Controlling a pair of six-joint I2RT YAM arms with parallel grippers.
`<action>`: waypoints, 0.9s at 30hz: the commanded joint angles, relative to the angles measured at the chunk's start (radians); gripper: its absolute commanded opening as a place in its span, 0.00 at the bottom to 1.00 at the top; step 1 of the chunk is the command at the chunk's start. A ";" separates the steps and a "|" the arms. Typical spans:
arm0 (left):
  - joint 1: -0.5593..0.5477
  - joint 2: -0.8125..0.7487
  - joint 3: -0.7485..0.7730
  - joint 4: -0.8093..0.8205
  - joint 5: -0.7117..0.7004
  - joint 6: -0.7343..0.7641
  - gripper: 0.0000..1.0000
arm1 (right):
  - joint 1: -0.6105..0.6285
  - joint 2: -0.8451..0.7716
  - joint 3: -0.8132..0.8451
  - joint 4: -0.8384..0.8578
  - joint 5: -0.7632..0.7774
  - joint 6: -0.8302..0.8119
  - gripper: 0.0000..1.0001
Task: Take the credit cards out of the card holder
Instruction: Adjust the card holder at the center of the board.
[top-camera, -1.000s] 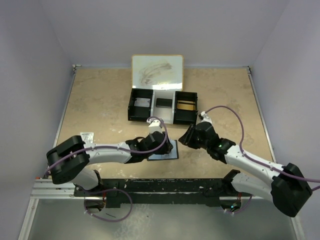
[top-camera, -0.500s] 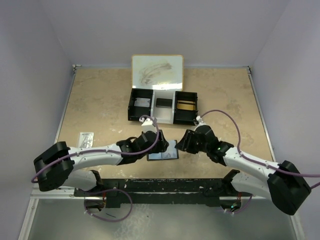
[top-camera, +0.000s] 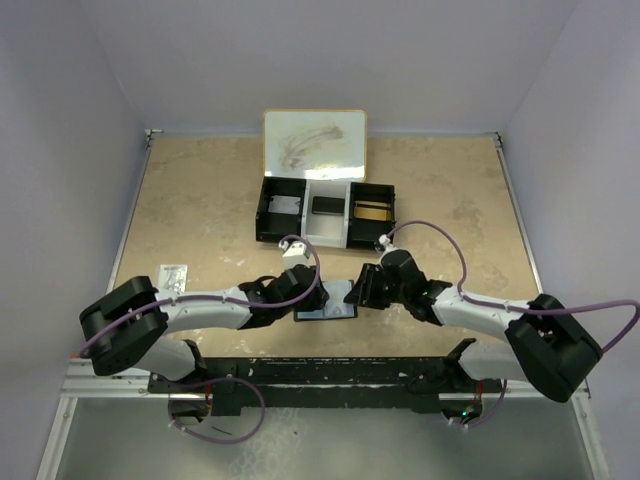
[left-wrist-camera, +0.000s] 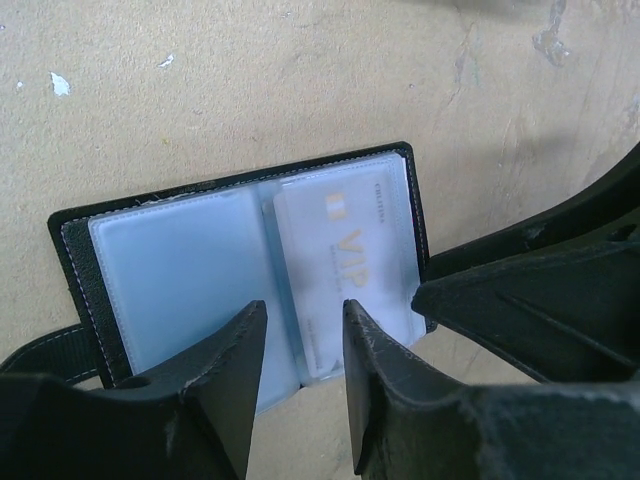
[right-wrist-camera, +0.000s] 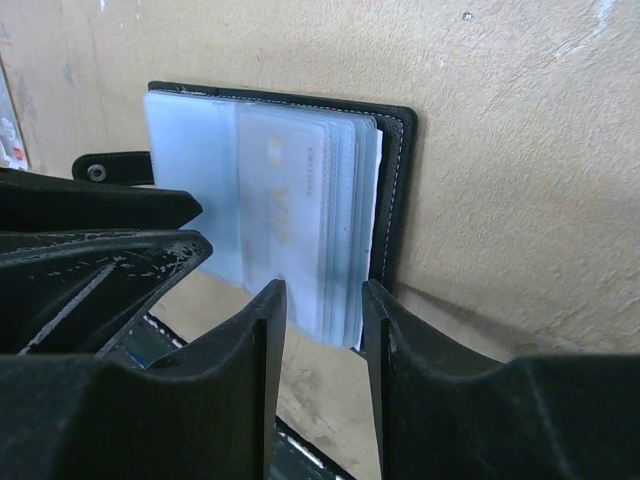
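Note:
The card holder (top-camera: 330, 304) lies open and flat on the table near the front edge, with its black cover (left-wrist-camera: 75, 265) underneath. Its grey-blue clear pockets face up, and a pale card marked VIP (left-wrist-camera: 350, 250) sits in the top right pocket. The pockets show as a stack (right-wrist-camera: 330, 220) in the right wrist view. My left gripper (top-camera: 303, 292) is open and hovers over the holder's near edge by the fold (left-wrist-camera: 302, 318). My right gripper (top-camera: 360, 292) is open at the holder's right end (right-wrist-camera: 323, 297). Its fingers straddle the ends of the stacked pockets and hold nothing.
A black-and-white three-compartment tray (top-camera: 305, 213) stands behind the holder, with its white lid (top-camera: 314, 145) raised. A small pale packet (top-camera: 173, 275) lies at the left. The holder's snap tab (right-wrist-camera: 110, 170) sticks out on the left arm's side. The metal rail (top-camera: 300, 375) runs along the front edge.
My right gripper has moved left and down to the holder's right end. My left gripper has shifted left and lower over the holder. The holder has stayed about where it was.

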 joint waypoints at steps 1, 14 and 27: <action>0.004 0.003 -0.013 0.038 -0.005 -0.010 0.33 | -0.003 0.039 0.049 0.067 -0.036 -0.033 0.39; 0.004 0.039 -0.051 0.105 0.025 -0.030 0.23 | -0.003 -0.042 0.090 -0.031 0.014 -0.056 0.43; 0.004 0.076 -0.055 0.090 0.019 -0.028 0.13 | -0.003 0.099 0.039 0.101 -0.067 -0.022 0.38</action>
